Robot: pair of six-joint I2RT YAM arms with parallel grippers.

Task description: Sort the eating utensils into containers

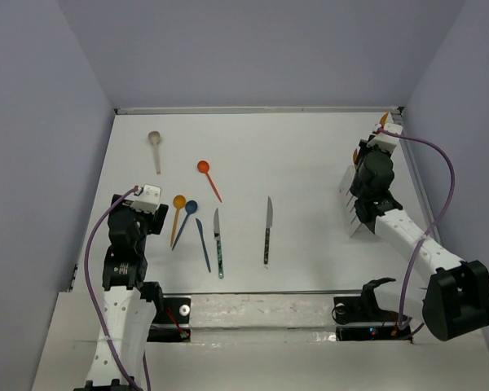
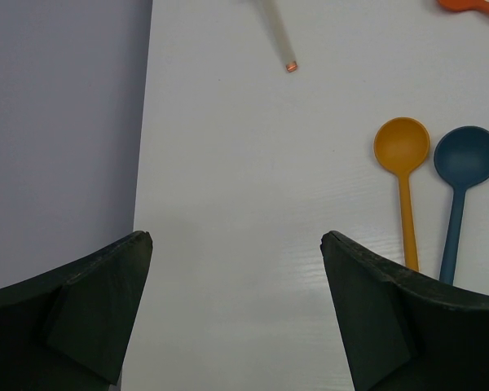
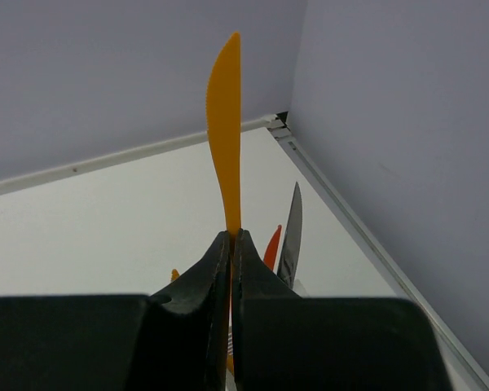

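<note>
Right gripper (image 3: 231,238) clamps an upright orange knife (image 3: 224,122); just beyond it a grey knife (image 3: 292,236), hidden overhead, stands in the white caddy (image 1: 347,183). Left gripper (image 2: 236,238) gapes wide, empty.

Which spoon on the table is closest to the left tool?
The yellow-orange spoon, just beside the left tool. The blue spoon lies one place farther out; the red-orange spoon and the beige spoon lie much farther off.
</note>
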